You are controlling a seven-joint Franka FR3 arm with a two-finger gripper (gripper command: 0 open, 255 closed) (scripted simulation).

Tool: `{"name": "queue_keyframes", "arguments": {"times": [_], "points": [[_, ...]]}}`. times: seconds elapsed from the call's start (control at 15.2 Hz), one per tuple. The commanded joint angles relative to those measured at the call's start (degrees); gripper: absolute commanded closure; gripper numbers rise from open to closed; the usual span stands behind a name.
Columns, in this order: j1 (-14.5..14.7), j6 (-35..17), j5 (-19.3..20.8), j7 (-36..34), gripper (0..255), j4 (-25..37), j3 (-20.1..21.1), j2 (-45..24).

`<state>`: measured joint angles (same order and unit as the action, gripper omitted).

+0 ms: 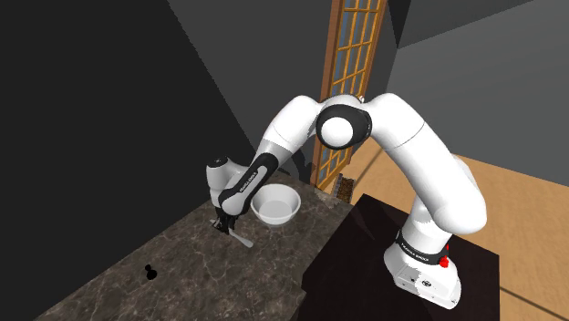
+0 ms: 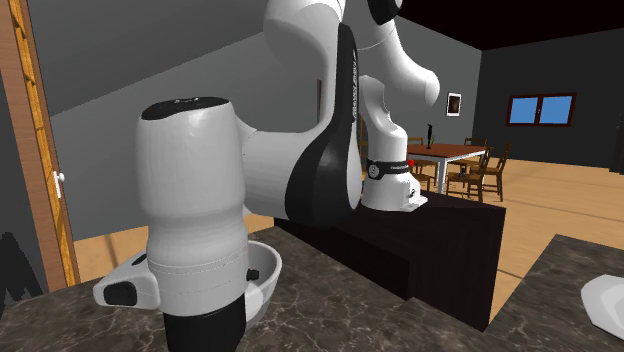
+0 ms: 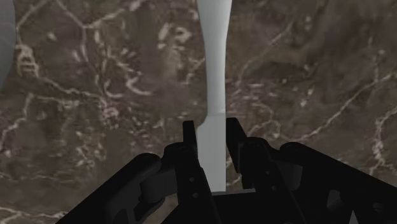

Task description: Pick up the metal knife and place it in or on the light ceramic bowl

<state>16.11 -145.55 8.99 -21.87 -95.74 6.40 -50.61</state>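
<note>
- Dark marbled counter point(image 1: 182, 274), grey wall behind; the pale bowl point(image 1: 275, 205) sits near the counter's far end.
- Knife point(image 3: 213, 76) lies flat on the counter just beside the bowl, on the side toward the counter's middle.
- Gripper point(image 3: 212, 130) is down over it, 2 fingers point(image 3: 189, 137) straddling the narrow part with a slim gap each side. It looks unclamped.
- To do it well: close square across the knife and check both pads bite before lifting.
- Thin flat piece will likely pivot, so lift straight and slow.
- Short hop: clear the bowl's rim, release low.
</note>
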Motion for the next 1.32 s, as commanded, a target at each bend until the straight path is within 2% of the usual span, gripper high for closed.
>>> {"name": "queue_keyframes", "arguments": {"times": [0.0,0.2,1.25], "points": [[0.0,0.0,0.0,0.0,255,0.0,0.0,0.0],[0.0,0.0,0.0,0.0,255,0.0,0.0,0.0],[-1.0,6.5,-1.2,0.7,255,-3.7,1.3,10.2]]}}
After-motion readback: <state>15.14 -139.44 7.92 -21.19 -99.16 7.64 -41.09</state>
